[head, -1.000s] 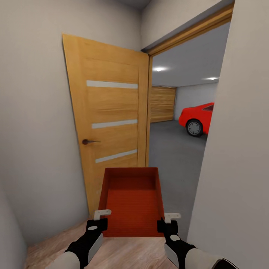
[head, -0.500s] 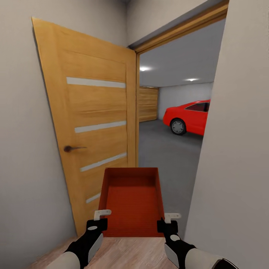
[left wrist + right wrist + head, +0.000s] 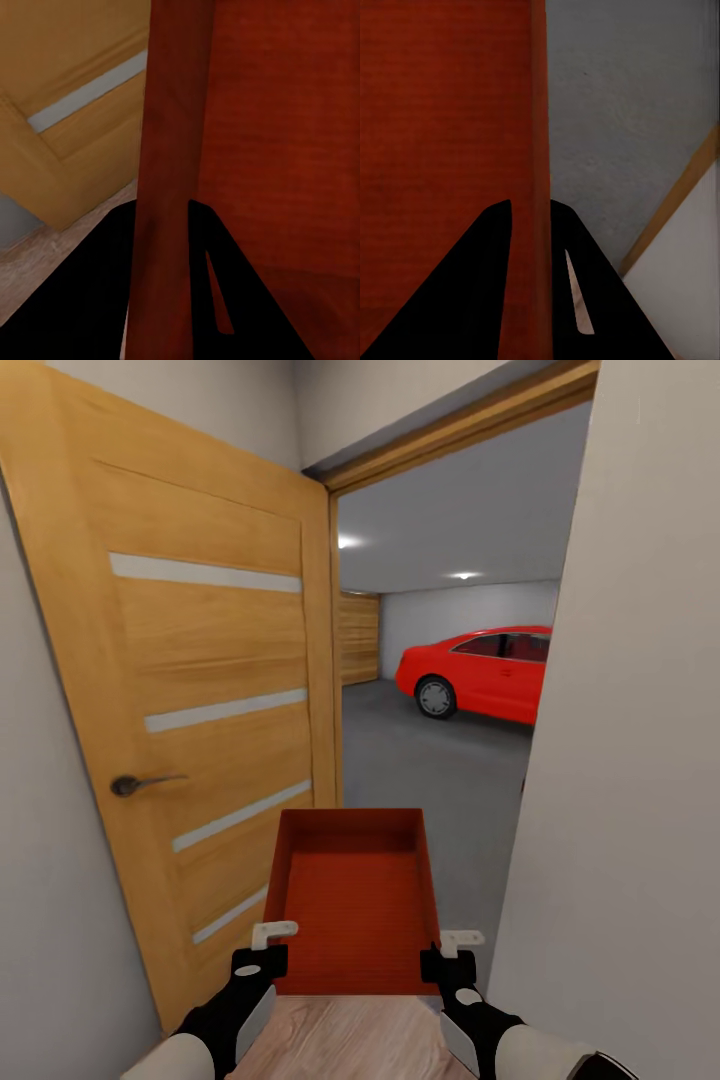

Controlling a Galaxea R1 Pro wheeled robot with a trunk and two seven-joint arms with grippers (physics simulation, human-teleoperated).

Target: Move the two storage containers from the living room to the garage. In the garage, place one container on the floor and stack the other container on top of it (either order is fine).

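Note:
One orange-red storage container (image 3: 352, 900) hangs level in front of me, carried by both arms. My left gripper (image 3: 262, 948) is shut on its left wall (image 3: 161, 195), one black finger on each side of the thin wall. My right gripper (image 3: 450, 952) is shut on the right wall (image 3: 538, 187) the same way. The bin is empty. Through the open doorway ahead lies the garage with its dark grey floor (image 3: 425, 760) and a red car (image 3: 478, 670). The second container is out of view.
An open wooden door (image 3: 190, 690) with a dark handle (image 3: 135, 784) stands close on my left. A cream wall (image 3: 620, 740) edges the doorway close on my right. Light wood planks (image 3: 340, 1040) lie underfoot. A wooden garage door (image 3: 358, 638) shows at the back.
The view has moved forward and turned toward the doorway: the door looms larger at left and more of the red car shows. The container and both grippers hold the same pose.

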